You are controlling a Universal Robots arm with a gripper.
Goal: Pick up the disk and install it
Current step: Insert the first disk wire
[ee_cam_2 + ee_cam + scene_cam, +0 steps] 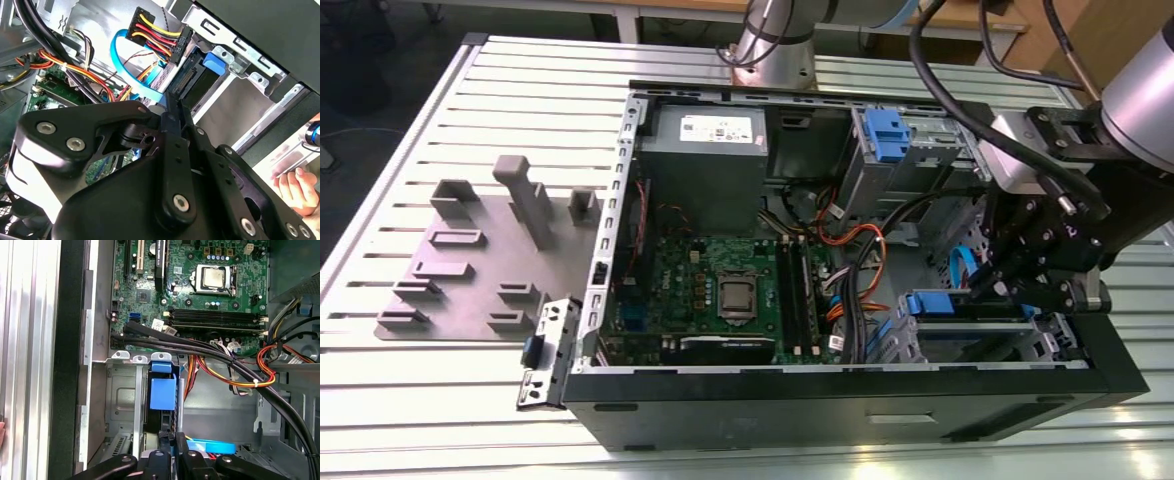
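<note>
- The gripper (1014,285) is lowered inside the open computer case (854,385); its jaws are closed on the disk (163,407), seated in a drive bay.
- The case is carried by a slatted metal desk (440,400).

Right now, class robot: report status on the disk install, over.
Gripper at the lower drive bay. Disk sitting in the bay, blue carrier showing. Power plug and blue cable hang close; a person's hand beside the case.

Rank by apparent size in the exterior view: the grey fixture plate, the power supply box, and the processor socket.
1. Grey fixture plate, on the table beside the case, looks largest.
2. Power supply box, with its white sticker, comes second.
3. Processor socket on the motherboard is clearly smallest.
</note>
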